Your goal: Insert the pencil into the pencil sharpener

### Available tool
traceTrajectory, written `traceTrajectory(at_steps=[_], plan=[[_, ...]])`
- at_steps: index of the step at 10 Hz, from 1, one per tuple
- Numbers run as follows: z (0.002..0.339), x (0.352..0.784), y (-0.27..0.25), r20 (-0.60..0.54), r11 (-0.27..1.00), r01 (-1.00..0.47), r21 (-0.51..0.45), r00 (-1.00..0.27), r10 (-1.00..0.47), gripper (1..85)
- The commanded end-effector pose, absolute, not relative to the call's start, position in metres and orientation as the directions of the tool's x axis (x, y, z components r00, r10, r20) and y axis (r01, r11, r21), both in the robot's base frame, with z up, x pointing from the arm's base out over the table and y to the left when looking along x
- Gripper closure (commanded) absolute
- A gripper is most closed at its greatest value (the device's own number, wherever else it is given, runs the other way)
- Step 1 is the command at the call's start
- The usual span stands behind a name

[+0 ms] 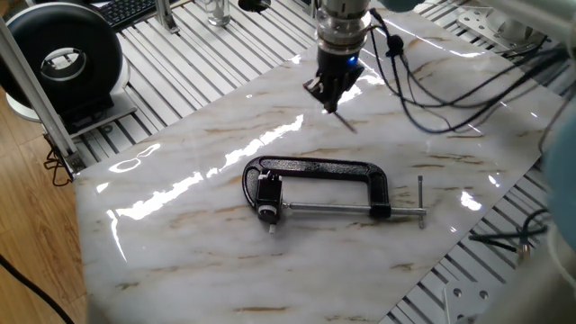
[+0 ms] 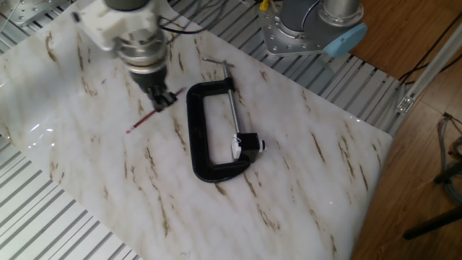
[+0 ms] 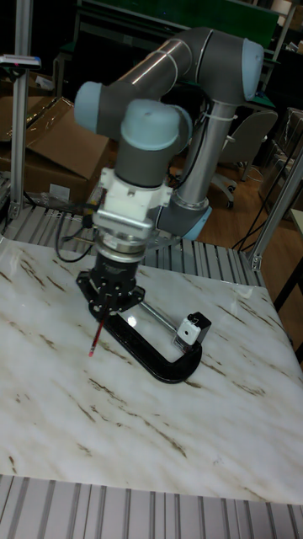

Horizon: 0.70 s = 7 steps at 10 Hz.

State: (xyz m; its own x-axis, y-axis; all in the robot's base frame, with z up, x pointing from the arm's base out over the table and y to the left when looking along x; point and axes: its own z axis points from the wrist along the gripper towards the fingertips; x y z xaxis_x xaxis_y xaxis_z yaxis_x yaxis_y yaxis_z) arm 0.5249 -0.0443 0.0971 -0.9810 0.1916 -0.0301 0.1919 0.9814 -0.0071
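Pencil: I see the pencil point(image 2: 146, 120) held in the claw, a thin dark-red stick slanting down from the fingers toward the lower left in the other fixed view; its lower tip hangs above or near the marble, and I cannot tell whether it touches. In the tall fixed view it point(image 3: 97, 336) points down and slightly left, left of centre.

Claw: my gripper point(image 2: 162, 97) is clamped narrow on the upper part of the pencil. In one fixed view it point(image 1: 329, 93) sits upper centre of the frame, with the pencil's short end poking out to the lower right.

Sharpener: the pencil sharpener point(image 2: 249, 144) is a small black block with a pale end, right of centre, held between the clamp's jaw and its screw. I also find it at left centre in one fixed view point(image 1: 266, 190) and right of centre in the tall fixed view point(image 3: 195, 328). It is well apart from the pencil.

Clamp: the big black C-shaped clamp point(image 2: 196, 137) lies flat mid-frame, just right of the claw; its steel screw rod point(image 2: 232, 108) runs along its open side.

Table: the marble tabletop point(image 2: 303, 173) carries everything, glossy with brown veins.

Arm cables: black cables point(image 1: 423, 90) loop from the wrist toward the upper right.
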Motion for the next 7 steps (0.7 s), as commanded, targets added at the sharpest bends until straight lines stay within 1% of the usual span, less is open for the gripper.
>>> traceTrajectory(at_steps=[1,2,4,6,7], plan=[[0.102,0.521,-0.016,-0.056,0.959,0.283,-0.008,-0.958,0.282,84.7],[0.100,0.530,-0.029,-0.055,0.965,0.264,-0.002,-0.963,0.263,84.7],[0.100,0.528,-0.031,-0.050,0.964,0.265,-0.012,-0.963,0.264,84.7],[0.101,0.531,-0.050,-0.081,0.955,0.287,-0.076,-0.956,0.281,84.7],[0.100,0.531,-0.033,-0.061,0.956,0.293,-0.014,-0.955,0.292,84.7]])
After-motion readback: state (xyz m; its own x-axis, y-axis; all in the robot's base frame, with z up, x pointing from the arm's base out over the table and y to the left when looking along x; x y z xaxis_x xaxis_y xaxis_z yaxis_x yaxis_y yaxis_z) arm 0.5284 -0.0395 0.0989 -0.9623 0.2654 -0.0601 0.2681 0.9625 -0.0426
